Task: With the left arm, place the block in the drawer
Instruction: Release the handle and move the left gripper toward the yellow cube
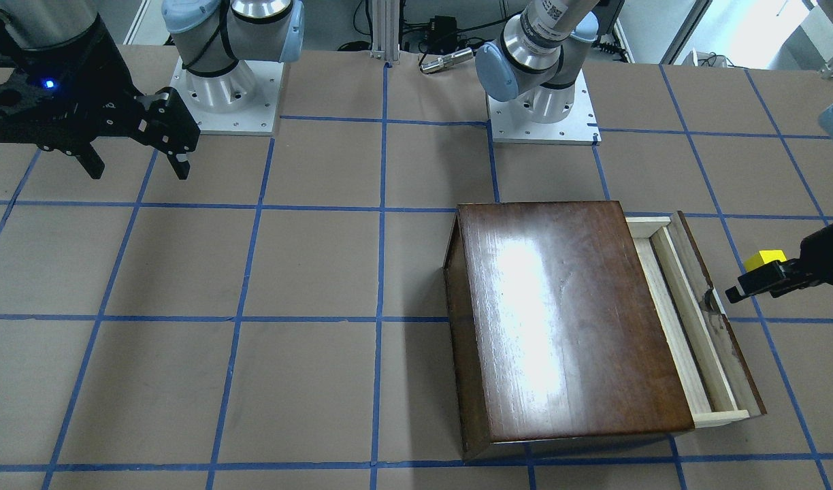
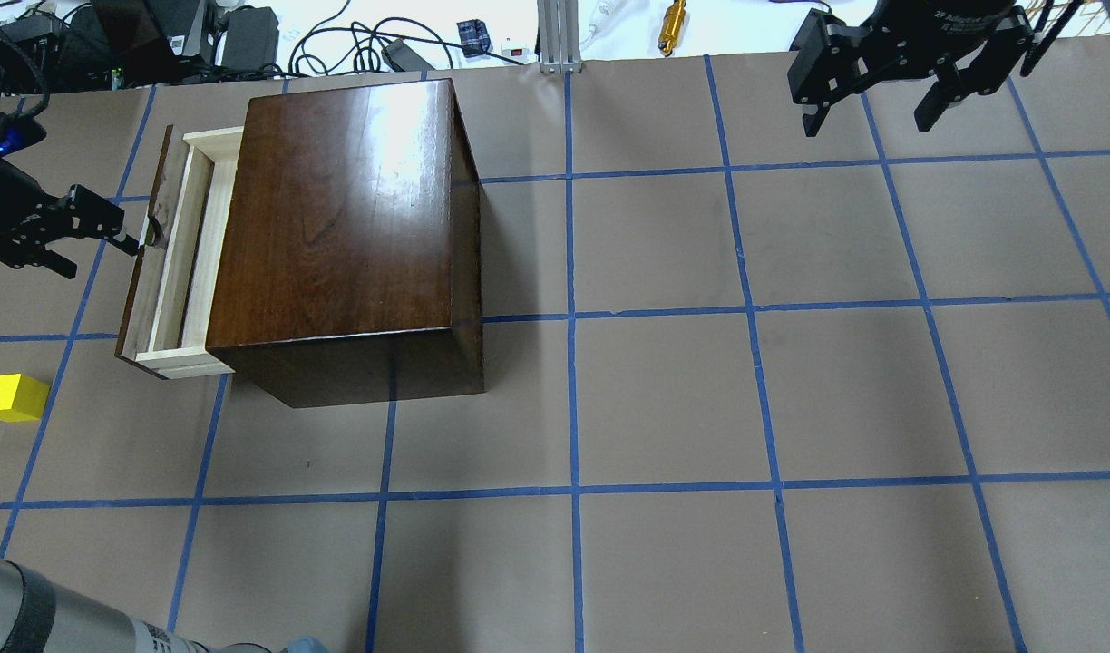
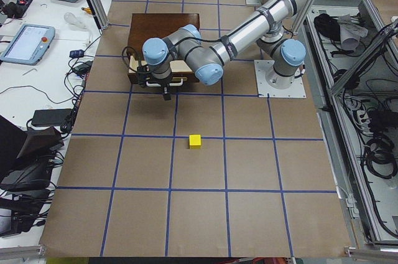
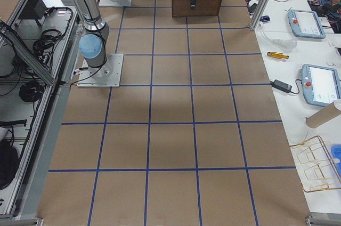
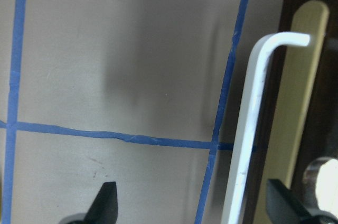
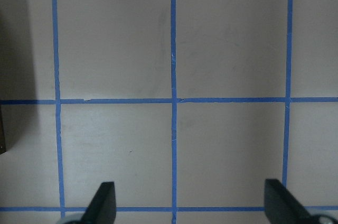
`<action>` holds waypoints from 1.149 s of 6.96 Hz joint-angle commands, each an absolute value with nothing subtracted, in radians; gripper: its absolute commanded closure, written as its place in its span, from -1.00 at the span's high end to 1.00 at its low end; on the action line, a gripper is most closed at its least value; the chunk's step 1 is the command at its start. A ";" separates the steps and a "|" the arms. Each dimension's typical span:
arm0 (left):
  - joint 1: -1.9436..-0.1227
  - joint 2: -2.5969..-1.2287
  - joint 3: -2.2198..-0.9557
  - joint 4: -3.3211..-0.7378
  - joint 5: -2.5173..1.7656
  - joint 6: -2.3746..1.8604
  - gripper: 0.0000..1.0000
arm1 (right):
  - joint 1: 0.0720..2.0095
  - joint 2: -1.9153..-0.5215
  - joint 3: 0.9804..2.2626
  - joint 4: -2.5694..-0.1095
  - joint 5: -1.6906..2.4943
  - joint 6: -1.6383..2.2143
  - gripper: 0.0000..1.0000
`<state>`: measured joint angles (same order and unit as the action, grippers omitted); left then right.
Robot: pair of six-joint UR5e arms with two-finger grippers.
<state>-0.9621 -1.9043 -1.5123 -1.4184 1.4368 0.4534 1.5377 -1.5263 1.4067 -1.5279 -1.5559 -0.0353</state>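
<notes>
**At the table's left edge, the block lies loose by the open drawer**

The small bright yellow cube block [image 2: 11,397] sits flat on the brown tabletop with its blue tape grid [image 2: 664,399], its edges slightly askew of the tape. It lies left of the glossy dark-brown wooden cabinet [image 2: 337,209], apart from the left arm's black two-finger gripper [image 2: 102,257] and on that gripper's near side. The long shallow pale-wood drawer [image 2: 183,363] with a dark front panel stands out to the left. Its long axis runs near to far and its panel faces left. The left gripper hovers at that panel, fingers spread wide, grasping nothing. In the wrist view the pale bar handle [image 5: 248,129] shows between the fingertips. Far right, the right arm's black gripper [image 2: 868,125] hangs spread and empty.
</notes>
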 commanded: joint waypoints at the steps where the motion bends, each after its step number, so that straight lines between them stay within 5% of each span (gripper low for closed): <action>1: -0.950 -1.869 -1.502 -1.450 1.562 0.631 1.00 | 1.539 -1.525 1.407 -1.528 -1.557 -0.035 1.00; 5: -0.773 -1.852 -1.593 -1.434 1.669 1.253 1.00 | 1.539 -1.525 1.407 -1.528 -1.557 -0.035 1.00; 8: -0.675 -1.856 -1.776 -1.063 1.674 1.750 1.00 | 1.539 -1.525 1.407 -1.528 -1.557 -0.035 1.00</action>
